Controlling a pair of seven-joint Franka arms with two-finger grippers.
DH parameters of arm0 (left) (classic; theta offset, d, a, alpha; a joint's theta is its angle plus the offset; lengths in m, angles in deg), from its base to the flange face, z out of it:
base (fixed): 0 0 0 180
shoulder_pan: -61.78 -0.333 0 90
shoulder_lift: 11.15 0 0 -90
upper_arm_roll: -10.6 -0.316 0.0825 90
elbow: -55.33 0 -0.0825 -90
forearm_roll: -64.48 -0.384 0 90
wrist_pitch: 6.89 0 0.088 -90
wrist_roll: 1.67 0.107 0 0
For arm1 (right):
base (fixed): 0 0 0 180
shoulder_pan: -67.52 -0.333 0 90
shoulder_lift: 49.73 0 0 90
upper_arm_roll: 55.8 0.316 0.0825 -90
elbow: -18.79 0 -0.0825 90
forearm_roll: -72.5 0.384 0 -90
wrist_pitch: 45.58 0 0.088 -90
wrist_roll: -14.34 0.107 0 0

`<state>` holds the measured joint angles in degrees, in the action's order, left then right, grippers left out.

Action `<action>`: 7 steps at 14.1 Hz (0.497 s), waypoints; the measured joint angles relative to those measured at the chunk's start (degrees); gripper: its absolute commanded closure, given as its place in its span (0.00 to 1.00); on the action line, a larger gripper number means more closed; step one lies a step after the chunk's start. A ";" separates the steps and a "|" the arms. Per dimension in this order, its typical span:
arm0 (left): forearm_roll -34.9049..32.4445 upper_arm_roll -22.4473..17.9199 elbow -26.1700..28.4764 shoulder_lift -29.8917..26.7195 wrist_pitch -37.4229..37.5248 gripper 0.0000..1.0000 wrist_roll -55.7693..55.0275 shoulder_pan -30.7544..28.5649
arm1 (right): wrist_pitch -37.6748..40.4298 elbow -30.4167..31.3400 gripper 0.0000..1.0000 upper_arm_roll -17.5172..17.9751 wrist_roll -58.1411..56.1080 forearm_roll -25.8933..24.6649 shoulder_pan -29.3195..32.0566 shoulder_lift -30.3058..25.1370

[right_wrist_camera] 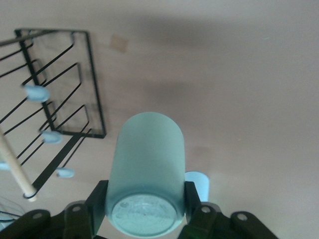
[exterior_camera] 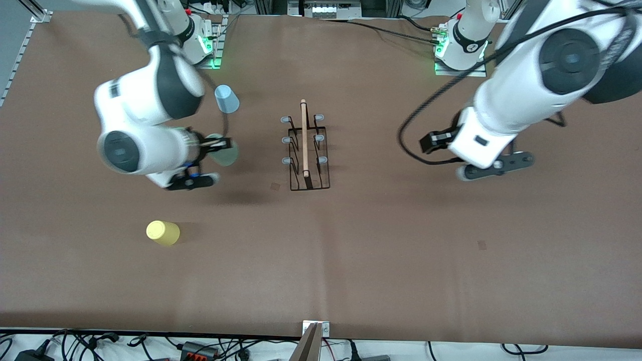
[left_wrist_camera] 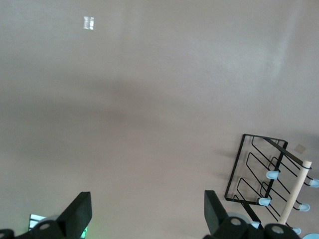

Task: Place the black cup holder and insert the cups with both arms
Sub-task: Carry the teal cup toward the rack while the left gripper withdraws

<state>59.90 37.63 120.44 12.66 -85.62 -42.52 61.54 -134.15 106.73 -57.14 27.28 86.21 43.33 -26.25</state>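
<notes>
The black cup holder (exterior_camera: 306, 145) stands mid-table, its wooden rod (exterior_camera: 304, 138) running toward the front camera and its prongs bare; it also shows as the holder (left_wrist_camera: 264, 174) and the holder (right_wrist_camera: 60, 99). My right gripper (exterior_camera: 220, 146) (right_wrist_camera: 144, 199) is shut on the sage green cup (exterior_camera: 224, 153) (right_wrist_camera: 147, 164), gripping it near its base, over the table beside the holder toward the right arm's end. A light blue cup (exterior_camera: 227, 99) (right_wrist_camera: 199, 184) and a yellow cup (exterior_camera: 163, 232) stand on the table. My left gripper (left_wrist_camera: 148, 209) is open and holds nothing, over bare table toward the left arm's end.
The arm bases (exterior_camera: 461, 45) stand along the table's edge farthest from the front camera. A metal bracket (exterior_camera: 316, 331) and cables (exterior_camera: 200, 346) line the edge nearest that camera. Small tape marks (exterior_camera: 275, 186) lie on the brown tabletop (exterior_camera: 401, 276).
</notes>
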 measured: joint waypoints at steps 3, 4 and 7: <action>0.01 -0.07 -0.48 0.02 0.91 0.00 3.28 -1.89 | -0.10 0.00 0.77 0.04 3.75 0.58 -5.25 0.01; -0.01 -0.12 -0.48 0.06 1.08 0.00 6.20 -2.56 | -0.14 0.00 0.77 0.02 4.54 0.84 -6.07 0.01; -1.92 -0.45 -0.50 -0.05 1.26 0.00 14.67 -4.52 | -0.44 0.00 0.77 0.02 4.69 2.64 -8.05 0.16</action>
<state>57.98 37.18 119.95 12.61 -84.36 -27.86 57.03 -134.59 106.73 -57.11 31.97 88.85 35.28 -26.09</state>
